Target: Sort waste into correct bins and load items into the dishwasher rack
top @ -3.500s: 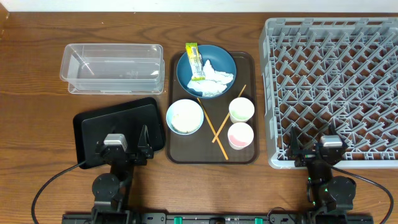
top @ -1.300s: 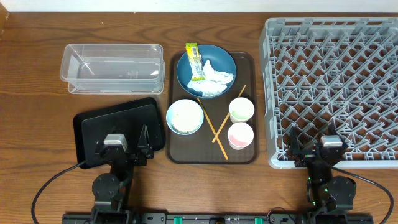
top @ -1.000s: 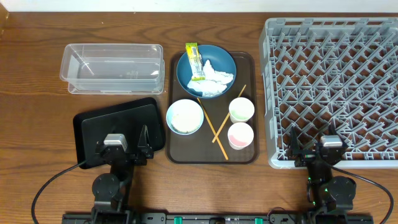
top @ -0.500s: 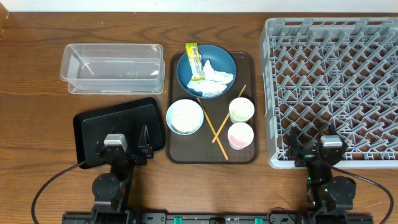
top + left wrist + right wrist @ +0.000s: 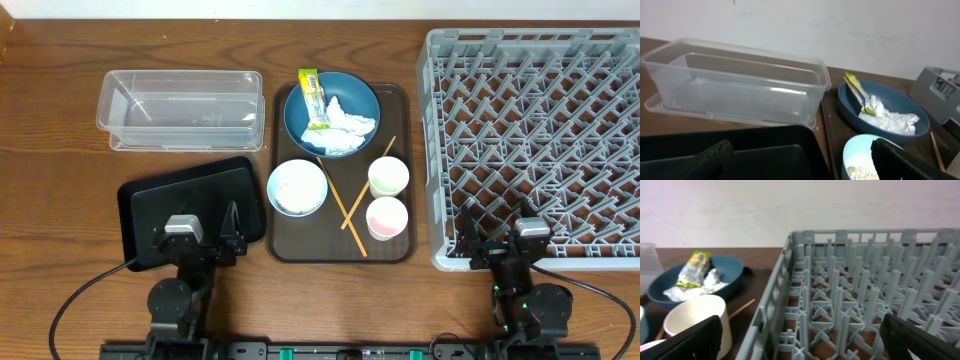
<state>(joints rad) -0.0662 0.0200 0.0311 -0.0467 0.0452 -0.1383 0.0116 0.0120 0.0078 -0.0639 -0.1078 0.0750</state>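
Overhead: nothing sorted yet; tissue point(image 5: 345, 135) and wrapper point(image 5: 314, 100) lie in the blue dish point(image 5: 362, 98), left gripper point(image 5: 197, 237) and right gripper point(image 5: 498, 237) parked at the near edge of the surface point(image 5: 60, 200). Left wrist: jaws apart, empty, clear tub point(image 5: 735, 85) ahead. Right wrist: jaws apart, empty, rack point(image 5: 850, 295) ahead. Next, probably, a reach for the tissue.

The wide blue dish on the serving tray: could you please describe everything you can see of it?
The wide blue dish is round, shallow, dark blue and smooth, glazed-looking. It sits upright at the far end of the brown serving tray, its rim reaching the tray's far edge. Inside lies crumpled white tissue, and a yellow-green wrapper rests across its left side, one end poking over the rim.
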